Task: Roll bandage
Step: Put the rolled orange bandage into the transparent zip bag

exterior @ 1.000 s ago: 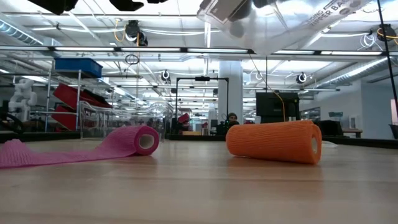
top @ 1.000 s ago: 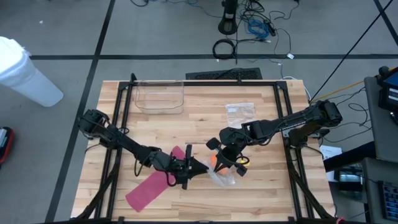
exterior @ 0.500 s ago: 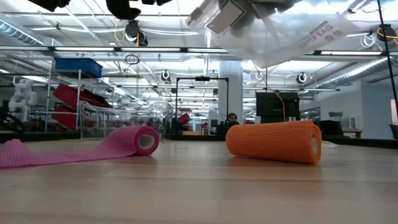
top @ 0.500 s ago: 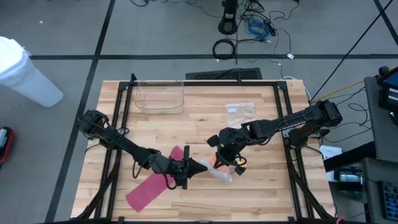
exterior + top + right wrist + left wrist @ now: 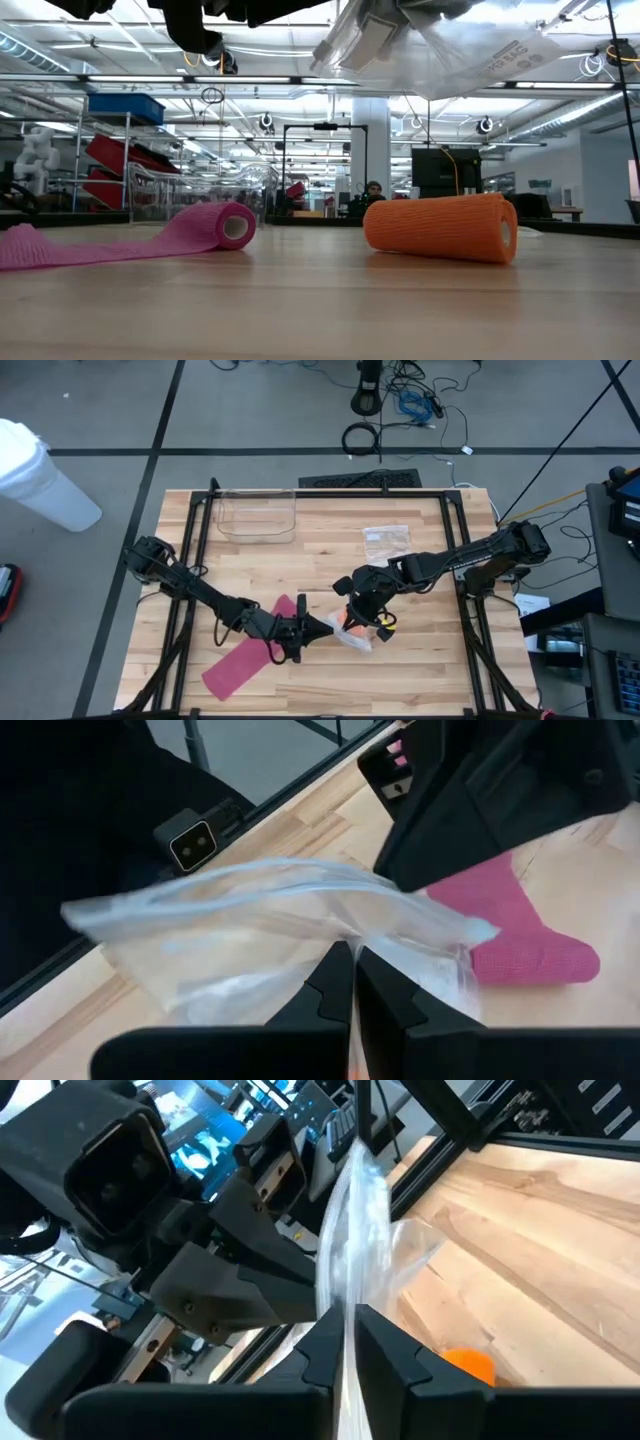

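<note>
Left gripper point(image 5: 345, 1342) and right gripper point(image 5: 353, 982), both clamped on a limp, slippery plastic bag point(image 5: 356, 639). Pink bandage point(image 5: 245, 658), at seven o'clock, looks soft and light; best pinched at its roll point(image 5: 227, 226).

Plastic bag point(image 5: 450, 50): since a second ago we have kept it above the table, bunched between both grippers.
Right gripper point(image 5: 362, 610): we have drawn it slightly toward the left gripper point(image 5: 318, 628).

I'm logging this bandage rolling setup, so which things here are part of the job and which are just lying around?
Part of the job:
pink bandage, partly unrolled
orange bandage roll
clear plastic bag, gripped by both grippers

Lying about:
clear container
small packet
</note>
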Robot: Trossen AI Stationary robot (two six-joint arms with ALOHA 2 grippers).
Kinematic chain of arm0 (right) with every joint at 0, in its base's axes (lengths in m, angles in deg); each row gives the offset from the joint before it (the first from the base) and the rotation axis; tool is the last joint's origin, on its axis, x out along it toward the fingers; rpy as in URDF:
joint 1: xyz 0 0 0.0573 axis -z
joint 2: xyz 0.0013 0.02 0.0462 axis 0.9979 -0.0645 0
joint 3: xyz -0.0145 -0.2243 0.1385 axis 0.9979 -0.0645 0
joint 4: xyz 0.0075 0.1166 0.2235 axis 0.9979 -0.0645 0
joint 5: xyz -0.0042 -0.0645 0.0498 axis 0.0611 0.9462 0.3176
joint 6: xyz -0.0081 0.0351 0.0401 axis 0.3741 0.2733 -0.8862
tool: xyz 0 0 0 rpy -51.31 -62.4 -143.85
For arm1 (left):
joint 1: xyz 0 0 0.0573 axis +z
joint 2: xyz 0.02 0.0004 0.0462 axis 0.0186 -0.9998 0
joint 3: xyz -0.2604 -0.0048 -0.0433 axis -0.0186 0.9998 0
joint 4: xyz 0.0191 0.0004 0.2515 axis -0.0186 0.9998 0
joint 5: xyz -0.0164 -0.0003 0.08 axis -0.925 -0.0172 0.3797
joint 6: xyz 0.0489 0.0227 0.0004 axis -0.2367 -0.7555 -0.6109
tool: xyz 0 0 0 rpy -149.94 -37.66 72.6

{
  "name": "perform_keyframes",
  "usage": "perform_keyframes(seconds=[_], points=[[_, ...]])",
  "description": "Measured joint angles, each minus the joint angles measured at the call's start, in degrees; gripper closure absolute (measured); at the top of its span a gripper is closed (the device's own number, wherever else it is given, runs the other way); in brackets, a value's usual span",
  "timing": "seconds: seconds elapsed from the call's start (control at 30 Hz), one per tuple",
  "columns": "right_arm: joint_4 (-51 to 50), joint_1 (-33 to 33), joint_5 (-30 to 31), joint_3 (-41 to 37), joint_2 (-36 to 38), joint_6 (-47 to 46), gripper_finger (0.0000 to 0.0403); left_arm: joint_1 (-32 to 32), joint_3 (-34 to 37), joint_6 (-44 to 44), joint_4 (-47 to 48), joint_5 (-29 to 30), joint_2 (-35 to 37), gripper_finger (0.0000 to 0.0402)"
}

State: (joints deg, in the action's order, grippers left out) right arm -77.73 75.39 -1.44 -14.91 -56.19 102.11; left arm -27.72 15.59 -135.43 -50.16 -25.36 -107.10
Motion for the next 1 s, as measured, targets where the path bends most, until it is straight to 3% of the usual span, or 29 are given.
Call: perform_keyframes(seconds=[0.27,0.8,0.9,1.0], points=[[0.48,0.0,0.0,0.0,0.0,0.05,0.0403,-0.83,0.0,0.51,0.04,-0.31,0.0,0.0329],[2.67,0.1,0.93,0.0,0.0,1.49,0.0403,-0.22,0.0,4.52,1.48,-0.55,0.0,0.0327],[2.64,0.14,3.11,0.0,0.0,1.6,0.0403,-0.37,0.0,4.48,3.03,-0.55,-0.02,0.0335],[2.67,0.31,3.17,0.0,0.0,1.6,0.0403,-0.37,0.0,4.46,2.97,-0.39,-0.02,0.037]])
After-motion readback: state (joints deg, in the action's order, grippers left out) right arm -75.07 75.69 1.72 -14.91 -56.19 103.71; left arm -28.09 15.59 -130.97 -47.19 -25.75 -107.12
